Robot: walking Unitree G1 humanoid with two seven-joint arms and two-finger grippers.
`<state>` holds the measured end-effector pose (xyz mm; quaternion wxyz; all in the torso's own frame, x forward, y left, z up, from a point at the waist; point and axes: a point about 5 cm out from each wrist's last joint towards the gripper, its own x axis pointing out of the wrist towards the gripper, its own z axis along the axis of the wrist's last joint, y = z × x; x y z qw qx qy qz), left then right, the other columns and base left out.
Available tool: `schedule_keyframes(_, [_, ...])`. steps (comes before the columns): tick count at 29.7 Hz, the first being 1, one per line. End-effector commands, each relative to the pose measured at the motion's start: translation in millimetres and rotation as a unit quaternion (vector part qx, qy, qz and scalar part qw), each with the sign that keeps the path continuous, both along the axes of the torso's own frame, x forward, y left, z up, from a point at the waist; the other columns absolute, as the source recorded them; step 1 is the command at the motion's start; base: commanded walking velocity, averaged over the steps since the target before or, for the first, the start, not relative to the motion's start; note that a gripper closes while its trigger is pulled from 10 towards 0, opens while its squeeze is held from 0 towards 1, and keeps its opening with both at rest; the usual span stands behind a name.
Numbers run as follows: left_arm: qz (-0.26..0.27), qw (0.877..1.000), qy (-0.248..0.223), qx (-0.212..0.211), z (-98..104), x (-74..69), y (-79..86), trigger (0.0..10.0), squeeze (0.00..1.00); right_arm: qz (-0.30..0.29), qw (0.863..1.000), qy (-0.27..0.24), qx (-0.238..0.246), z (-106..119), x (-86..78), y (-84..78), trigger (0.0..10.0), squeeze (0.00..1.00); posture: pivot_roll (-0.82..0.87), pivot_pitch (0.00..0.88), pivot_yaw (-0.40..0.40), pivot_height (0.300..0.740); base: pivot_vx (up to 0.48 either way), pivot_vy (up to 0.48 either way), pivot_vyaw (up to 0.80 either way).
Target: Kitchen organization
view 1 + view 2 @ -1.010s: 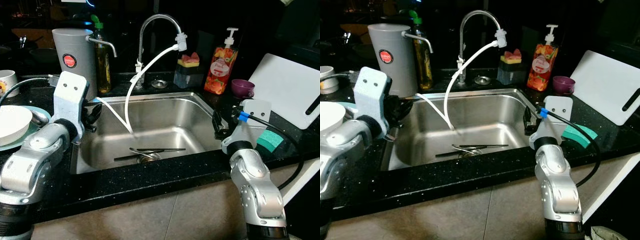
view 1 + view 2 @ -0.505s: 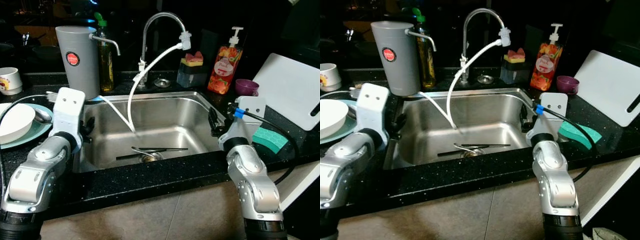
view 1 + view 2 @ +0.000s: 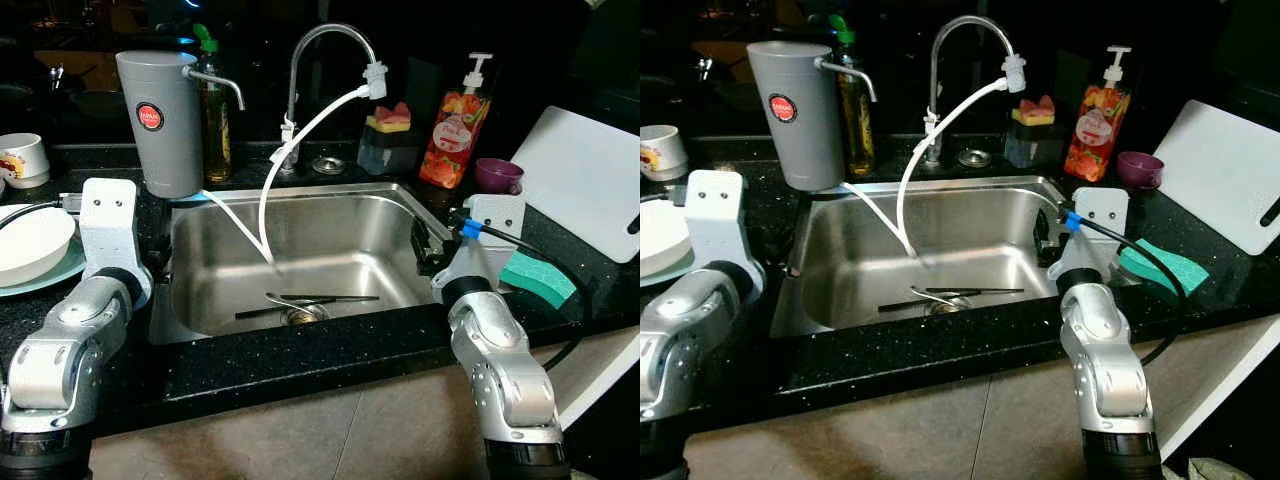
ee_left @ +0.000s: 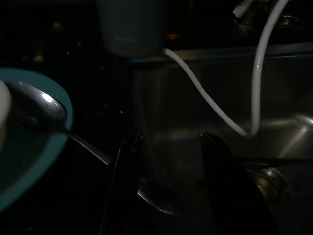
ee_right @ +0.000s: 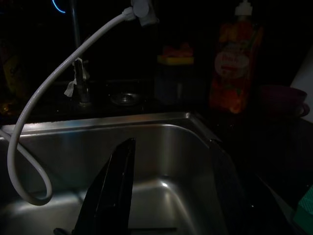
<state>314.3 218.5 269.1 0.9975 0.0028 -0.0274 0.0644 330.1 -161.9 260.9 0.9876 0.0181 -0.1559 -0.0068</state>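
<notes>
My left gripper (image 4: 171, 138) is open by the sink's left rim, next to the teal plate (image 3: 62, 272). A metal spoon (image 4: 36, 107) rests on that plate, and its handle end lies low between my fingers; I cannot tell whether they touch it. A white bowl (image 3: 30, 240) sits on the plate too. My right gripper (image 5: 171, 144) is open at the right rim of the steel sink (image 3: 400, 200), holding nothing. Long dark utensils (image 3: 310, 300) lie on the sink floor by the drain.
A grey canister (image 3: 160, 120), an oil bottle (image 3: 215, 115), the faucet (image 3: 320, 60) with its white hose (image 3: 290, 140), a sponge holder (image 3: 385, 135), a soap bottle (image 3: 455, 120) and a purple cup (image 3: 497, 175) line the back. A cutting board (image 3: 585, 180) and green sponge (image 3: 540, 275) lie right, a mug (image 3: 22, 160) far left.
The camera has shifted a little. My left arm has drawn back from over the sink's left rim toward the plate. The right arm stays at the right rim.
</notes>
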Motion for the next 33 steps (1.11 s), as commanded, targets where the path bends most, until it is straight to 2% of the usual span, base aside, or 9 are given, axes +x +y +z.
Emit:
schedule_keyframes(1, [0.031,0.999,0.021,0.012,-2,3.6,-2.6,10.0,0.0,-0.006,1.0,-0.001,0.0,0,1.6,-2.1,10.0,0.0,0.16,0.09,-0.071,0.74,0.0,0.0,0.0])
schedule_keyframes(3, [0.067,0.996,0.032,0.046,2,5.9,-2.8,10.0,0.0,-0.006,1.0,-0.001,0.0,0,1.8,-1.7,10.0,0.0,0.16,0.089,-0.071,0.74,0.0,0.0,0.0])
schedule_keyframes(6, [0.072,0.996,0.024,0.043,8,6.0,-5.3,10.0,0.0,-0.006,1.0,-0.001,0.001,0,2.1,-1.6,10.0,0.0,0.16,0.088,-0.073,0.74,0.0,0.0,0.0])
schedule_keyframes(7, [0.036,0.999,-0.007,0.007,15,3.9,-10.5,10.0,0.0,-0.005,1.0,-0.001,0.002,0,2.2,-1.0,10.0,0.0,0.16,0.088,-0.073,0.74,0.0,0.0,0.0])
schedule_keyframes(13, [-0.018,0.999,-0.018,0.04,15,1.6,-20.6,10.0,0.0,-0.002,1.0,0.0,0.003,0,3.3,1.2,10.0,0.0,0.16,0.084,-0.078,0.74,0.0,0.0,0.0])
schedule_keyframes(17, [0.009,0.999,-0.036,0.04,16,2.0,-20.0,10.0,0.0,0.001,1.0,-0.002,0.002,1,4.7,2.6,10.0,0.0,0.16,0.084,-0.079,0.74,0.0,0.0,0.0])
schedule_keyframes(21, [0.004,0.998,-0.035,0.051,17,2.6,-22.5,10.0,0.0,0.0,1.0,-0.003,0.004,2,5.1,2.9,10.0,0.0,0.15,0.088,-0.086,0.74,0.0,0.0,0.0])
schedule_keyframes(27, [-0.047,0.996,-0.069,0.015,16,-5.6,-30.8,10.0,0.0,0.002,1.0,-0.004,0.011,2,4.9,4.8,10.0,0.0,0.16,0.085,-0.088,0.74,0.0,0.0,0.0])
schedule_keyframes(33, [-0.028,0.997,-0.067,0.016,13,-5.0,-28.0,10.0,0.0,-0.002,1.0,-0.01,0.018,4,5.1,6.0,10.0,0.0,0.16,0.078,-0.082,0.74,0.0,0.0,0.0])
